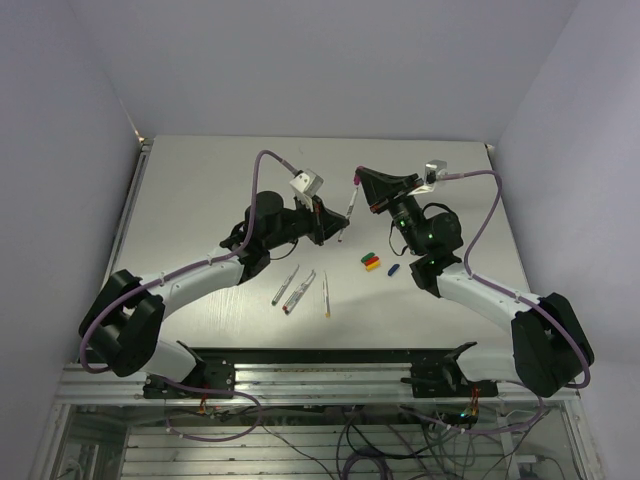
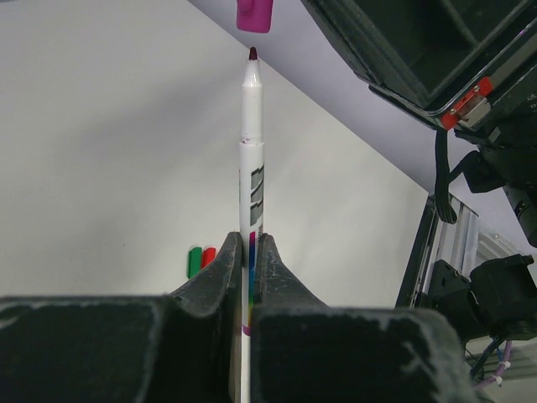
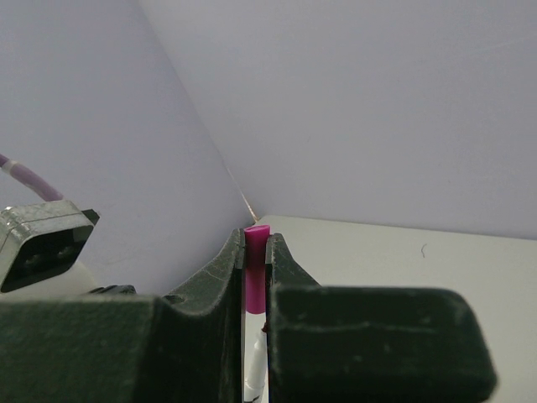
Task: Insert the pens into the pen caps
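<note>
Left tool (image 2: 249,245) pinches a pen (image 2: 252,134), tip just short of the magenta cap (image 2: 254,14) pinched by right tool (image 3: 255,252); none capped yet.

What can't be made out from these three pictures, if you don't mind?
- Left wrist: the magenta cap is cut off by the top edge.
- Right wrist: the held pen is mostly cut off by the bottom edge.
- Top view: tip colours of the loose pens are too small.
</note>
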`<action>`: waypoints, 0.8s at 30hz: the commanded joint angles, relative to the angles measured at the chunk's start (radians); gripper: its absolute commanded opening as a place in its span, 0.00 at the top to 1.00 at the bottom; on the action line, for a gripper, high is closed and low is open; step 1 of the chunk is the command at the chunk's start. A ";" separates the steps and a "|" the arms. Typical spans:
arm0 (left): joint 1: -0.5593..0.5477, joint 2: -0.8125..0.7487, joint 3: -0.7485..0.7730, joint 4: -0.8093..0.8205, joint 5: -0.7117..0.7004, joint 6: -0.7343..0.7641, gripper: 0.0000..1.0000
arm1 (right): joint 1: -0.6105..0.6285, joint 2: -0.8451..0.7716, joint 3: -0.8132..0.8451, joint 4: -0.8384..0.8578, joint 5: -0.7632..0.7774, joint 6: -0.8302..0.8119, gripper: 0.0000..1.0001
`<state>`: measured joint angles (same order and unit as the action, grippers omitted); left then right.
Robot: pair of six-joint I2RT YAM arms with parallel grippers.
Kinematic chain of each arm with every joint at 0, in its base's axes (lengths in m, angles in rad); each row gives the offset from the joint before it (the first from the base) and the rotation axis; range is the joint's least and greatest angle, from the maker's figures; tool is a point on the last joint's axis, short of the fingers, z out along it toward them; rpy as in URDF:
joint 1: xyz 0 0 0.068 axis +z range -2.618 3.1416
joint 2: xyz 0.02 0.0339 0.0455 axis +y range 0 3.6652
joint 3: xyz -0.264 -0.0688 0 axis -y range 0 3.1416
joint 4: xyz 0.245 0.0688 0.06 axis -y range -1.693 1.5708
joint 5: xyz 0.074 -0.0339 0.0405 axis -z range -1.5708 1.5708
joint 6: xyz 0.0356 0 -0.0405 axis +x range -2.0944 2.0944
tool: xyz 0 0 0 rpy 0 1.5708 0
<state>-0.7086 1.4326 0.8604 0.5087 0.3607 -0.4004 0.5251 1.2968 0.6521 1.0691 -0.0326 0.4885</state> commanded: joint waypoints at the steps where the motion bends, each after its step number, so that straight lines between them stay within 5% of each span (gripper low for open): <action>1: -0.002 -0.023 -0.003 0.018 -0.014 0.008 0.93 | 0.004 -0.001 -0.009 0.000 0.006 -0.011 1.00; 24: -0.003 -0.020 -0.002 0.011 -0.030 0.014 0.93 | 0.004 0.020 -0.015 -0.003 0.002 -0.005 1.00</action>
<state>-0.7086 1.4322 0.8604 0.5045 0.3420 -0.4000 0.5255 1.3071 0.6502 1.0630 -0.0334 0.4889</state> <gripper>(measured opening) 0.102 0.048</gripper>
